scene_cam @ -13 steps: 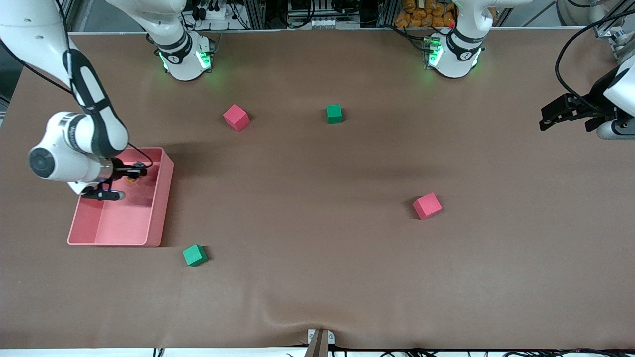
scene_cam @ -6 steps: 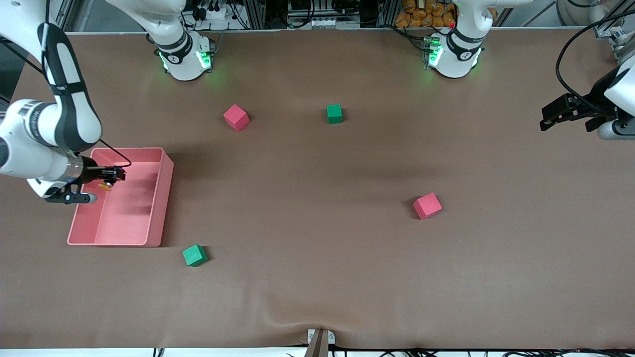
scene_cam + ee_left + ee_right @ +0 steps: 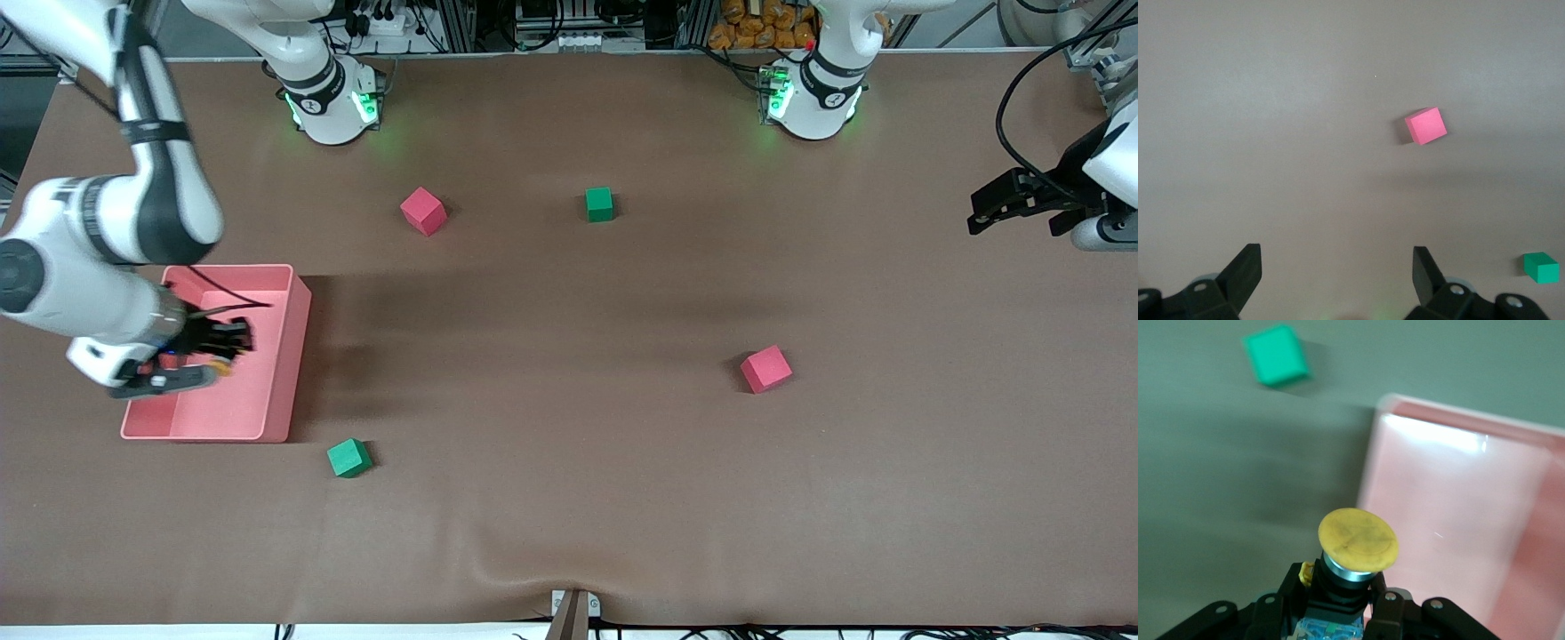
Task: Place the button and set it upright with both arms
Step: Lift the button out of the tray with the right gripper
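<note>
The button, a round orange-yellow cap on a short black body, is held in my right gripper, which is shut on that body. In the front view the right gripper hangs over the pink bin at the right arm's end of the table. My left gripper waits above the table's edge at the left arm's end. Its fingers stand wide apart around the left gripper's empty gap.
Two red cubes and two green cubes lie scattered on the brown table. The green cube nearest the bin also shows in the right wrist view, beside the bin's wall.
The right arm has swung and turned its wrist, carrying the button first toward the table's end, then toward the front camera over the bin. The left arm has not moved.
</note>
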